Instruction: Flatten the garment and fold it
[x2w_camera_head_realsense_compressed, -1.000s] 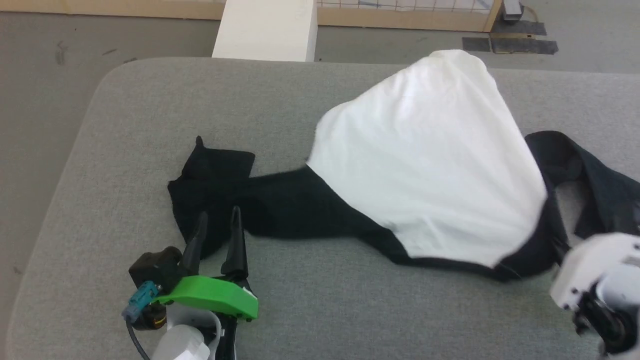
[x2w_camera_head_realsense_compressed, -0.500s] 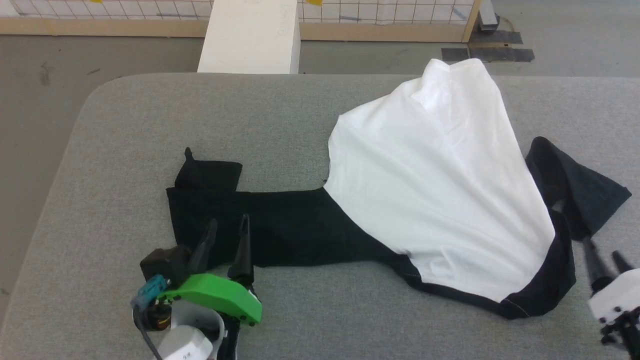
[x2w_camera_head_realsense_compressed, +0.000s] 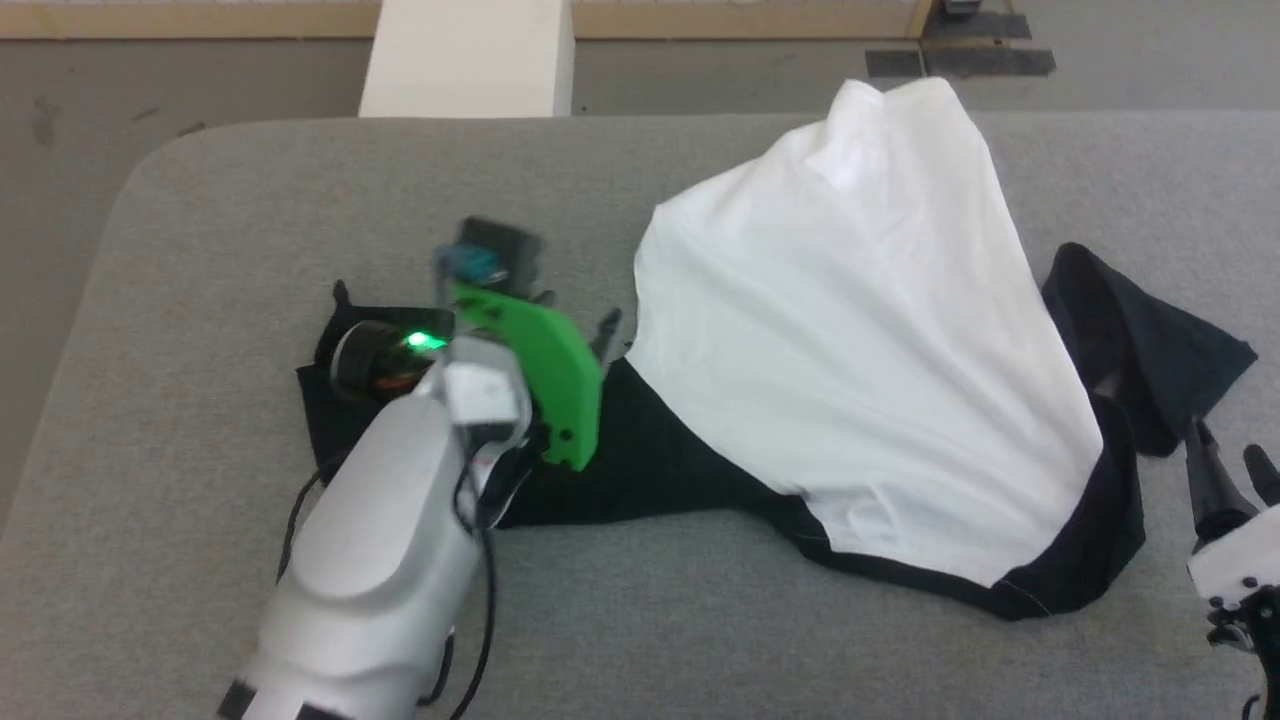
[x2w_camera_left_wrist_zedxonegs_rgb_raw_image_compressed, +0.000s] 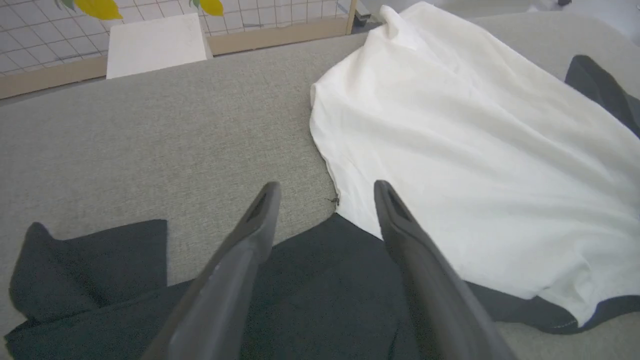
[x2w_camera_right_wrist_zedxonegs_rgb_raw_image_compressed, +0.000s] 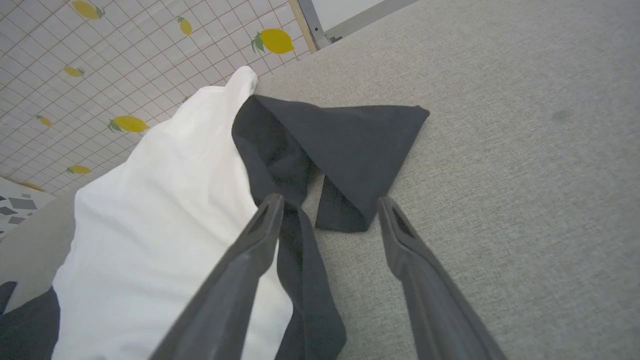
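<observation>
The garment lies spread on the grey padded table (x2w_camera_head_realsense_compressed: 250, 200), its white body (x2w_camera_head_realsense_compressed: 850, 330) rumpled with a raised peak at the far end. One black sleeve (x2w_camera_head_realsense_compressed: 670, 470) runs left under my left arm. The other black sleeve (x2w_camera_head_realsense_compressed: 1150, 350) lies folded at the right. My left gripper (x2w_camera_left_wrist_zedxonegs_rgb_raw_image_compressed: 326, 192) is open and hovers over the spot where the black sleeve (x2w_camera_left_wrist_zedxonegs_rgb_raw_image_compressed: 320, 280) meets the white body (x2w_camera_left_wrist_zedxonegs_rgb_raw_image_compressed: 475, 150); in the head view the left gripper (x2w_camera_head_realsense_compressed: 592, 335) sits at the white edge. My right gripper (x2w_camera_head_realsense_compressed: 1225, 450) is open and empty, just short of the folded sleeve (x2w_camera_right_wrist_zedxonegs_rgb_raw_image_compressed: 345, 145).
A white block (x2w_camera_head_realsense_compressed: 465, 55) stands on the floor beyond the table's far edge. The table's rounded left corner (x2w_camera_head_realsense_compressed: 150, 160) and bare grey surface lie left of the garment. A lemon-patterned tiled wall (x2w_camera_right_wrist_zedxonegs_rgb_raw_image_compressed: 100, 60) is behind.
My left arm has swung forward and right over the black sleeve to the white body's edge. My right gripper has opened and let go of the right sleeve, which now lies folded. The camera shifted slightly.
</observation>
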